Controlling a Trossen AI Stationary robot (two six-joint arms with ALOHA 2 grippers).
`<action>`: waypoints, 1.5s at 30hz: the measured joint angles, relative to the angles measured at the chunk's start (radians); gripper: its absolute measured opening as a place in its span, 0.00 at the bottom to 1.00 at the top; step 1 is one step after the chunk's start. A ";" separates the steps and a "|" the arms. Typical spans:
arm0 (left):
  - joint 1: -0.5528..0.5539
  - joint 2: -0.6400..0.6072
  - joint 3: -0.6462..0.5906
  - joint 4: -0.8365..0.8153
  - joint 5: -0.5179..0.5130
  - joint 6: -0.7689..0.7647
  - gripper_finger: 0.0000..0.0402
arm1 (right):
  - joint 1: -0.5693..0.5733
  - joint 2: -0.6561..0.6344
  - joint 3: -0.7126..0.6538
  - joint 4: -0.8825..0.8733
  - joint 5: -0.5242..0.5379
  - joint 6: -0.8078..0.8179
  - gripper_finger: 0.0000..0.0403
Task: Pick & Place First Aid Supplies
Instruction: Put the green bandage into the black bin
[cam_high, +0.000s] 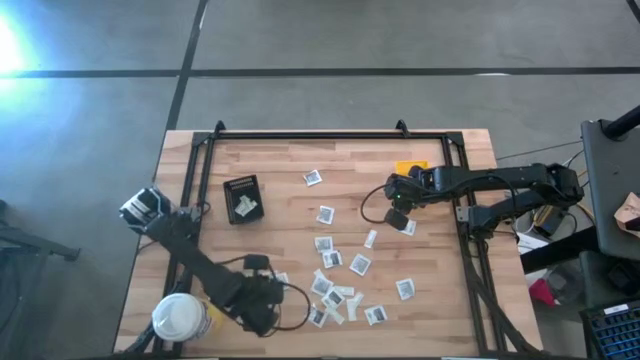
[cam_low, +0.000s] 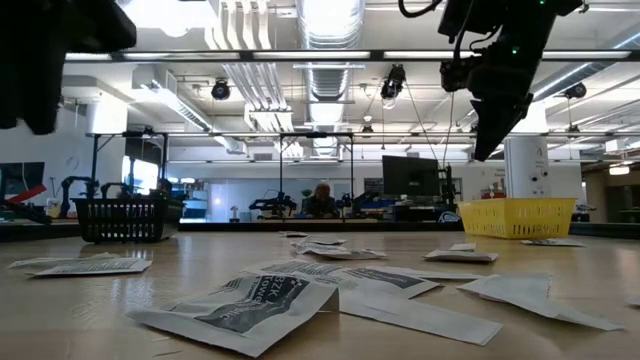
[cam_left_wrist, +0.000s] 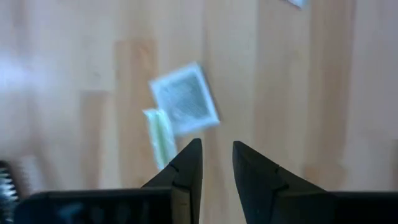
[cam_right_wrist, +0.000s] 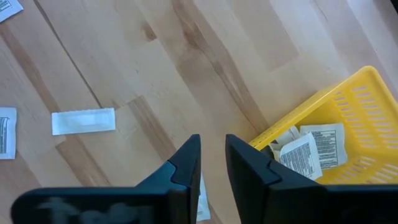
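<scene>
Beside yellow bin (cam_right_wrist: 348, 118): R gripper (cam_right_wrist: 213, 163) slightly open, empty; L gripper (cam_left_wrist: 217, 165) same, over packets (cam_left_wrist: 185, 99)

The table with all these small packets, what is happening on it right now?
Two robot arms are sorting first aid packets scattered on the wooden table. The right gripper hangs beside the yellow bin, which already holds some packets; nothing shows between its slightly parted fingers. The left gripper, also empty, hovers over a square packet and a pale strip. The black tray holds a few too.
</scene>
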 joint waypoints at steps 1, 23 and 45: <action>-0.009 -0.003 -0.005 -0.001 -0.034 -0.012 0.21 | 0.000 0.000 -0.001 0.000 0.000 0.000 0.19; 0.033 -0.006 -0.196 0.137 0.004 -0.100 0.42 | 0.000 0.000 -0.055 0.012 0.000 -0.004 0.14; 0.099 -0.006 -0.326 0.279 0.039 -0.029 0.38 | 0.000 0.000 -0.055 0.015 0.000 -0.003 0.14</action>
